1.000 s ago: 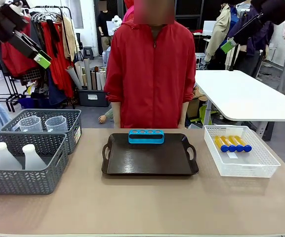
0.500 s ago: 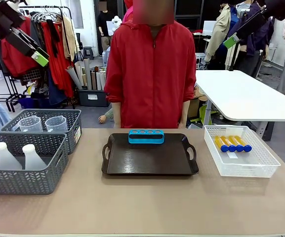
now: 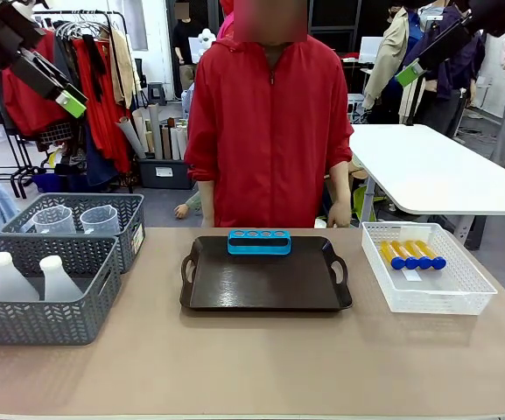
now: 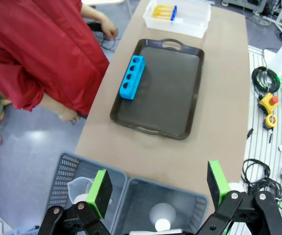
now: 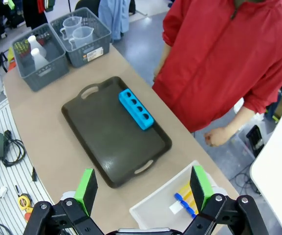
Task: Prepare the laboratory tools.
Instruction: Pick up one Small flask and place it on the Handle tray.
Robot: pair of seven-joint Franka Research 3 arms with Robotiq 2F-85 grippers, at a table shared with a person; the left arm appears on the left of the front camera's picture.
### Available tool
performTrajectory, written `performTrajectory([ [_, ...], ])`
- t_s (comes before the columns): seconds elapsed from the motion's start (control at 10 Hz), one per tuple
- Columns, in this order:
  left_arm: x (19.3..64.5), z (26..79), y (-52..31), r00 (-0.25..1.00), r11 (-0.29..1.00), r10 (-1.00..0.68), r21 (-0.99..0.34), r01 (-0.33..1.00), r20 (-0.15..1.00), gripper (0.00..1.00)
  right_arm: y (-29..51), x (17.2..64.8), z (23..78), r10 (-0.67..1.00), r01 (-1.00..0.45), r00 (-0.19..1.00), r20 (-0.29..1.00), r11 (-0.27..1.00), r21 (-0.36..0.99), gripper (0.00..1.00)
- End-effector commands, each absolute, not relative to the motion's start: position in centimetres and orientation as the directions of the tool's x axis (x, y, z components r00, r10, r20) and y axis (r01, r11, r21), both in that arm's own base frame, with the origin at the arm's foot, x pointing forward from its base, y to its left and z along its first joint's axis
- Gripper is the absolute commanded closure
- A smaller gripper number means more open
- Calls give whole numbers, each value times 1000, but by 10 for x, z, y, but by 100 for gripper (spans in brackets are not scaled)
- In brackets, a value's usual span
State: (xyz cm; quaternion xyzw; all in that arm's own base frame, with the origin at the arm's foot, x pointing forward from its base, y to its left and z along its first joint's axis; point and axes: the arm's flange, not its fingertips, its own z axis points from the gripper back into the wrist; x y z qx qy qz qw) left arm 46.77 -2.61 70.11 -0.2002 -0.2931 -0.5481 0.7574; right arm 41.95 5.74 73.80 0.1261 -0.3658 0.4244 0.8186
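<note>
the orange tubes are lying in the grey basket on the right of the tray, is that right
Not quite. The orange tubes are lying in the white mesh basket on the right of the tray, not a grey one. The front view shows it.

Tan bench (image 3: 252, 372). Left end: near grey basket (image 3: 51, 317), with the far grey basket (image 3: 135, 229) just behind it. Centre, toward the far edge: dark tray (image 3: 265, 287), handles left and right. Right end: white mesh basket (image 3: 427, 303), apart from the tray.
</note>
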Motion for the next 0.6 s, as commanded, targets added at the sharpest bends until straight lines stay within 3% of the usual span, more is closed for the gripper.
performTrajectory([
  [0.0,467,702,-26,226,320,-713,21,947,664,0,58,419,738,605,-788,370,705,606,-106,0],
  [0.3,468,701,-26,227,319,-713,18,948,663,0,58,419,738,605,-788,370,705,606,-106,0],
  [0.5,468,711,-28,293,330,-765,-42,943,574,0,58,419,738,605,-788,370,705,606,-106,0],
])
